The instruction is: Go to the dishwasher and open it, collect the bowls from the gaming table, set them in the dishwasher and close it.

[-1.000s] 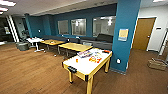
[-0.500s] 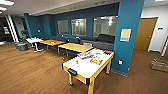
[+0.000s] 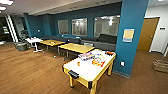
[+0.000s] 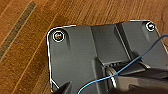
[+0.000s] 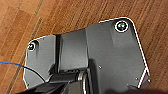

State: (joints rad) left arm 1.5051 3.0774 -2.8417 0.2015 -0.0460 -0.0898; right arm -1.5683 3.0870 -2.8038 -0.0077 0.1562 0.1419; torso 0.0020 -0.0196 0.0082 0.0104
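Note:
A game table (image 3: 85,72) with a white top and yellow frame stands just ahead on the wood floor, beside a blue pillar (image 3: 131,37). Colourful things (image 3: 97,60) lie on its far half, too blurred to name; I cannot make out bowls among them. The dishwasher is out of view. In the left wrist view the robot's dark plate (image 4: 75,57) hangs over the wood floor, crossed by a blue cable (image 4: 130,65). The right wrist view has the same kind of plate (image 5: 100,55) above floorboards.
Two yellow tables (image 3: 76,47) and a white table (image 3: 33,40) stand further back, left of the game table. A dark sofa (image 3: 100,41) runs along the blue wall. A wooden door (image 3: 147,33) and a box (image 3: 160,65) are at the right.
The whole head picture has spread slightly outward, so the camera has moved forward a little. Nothing in the room has moved.

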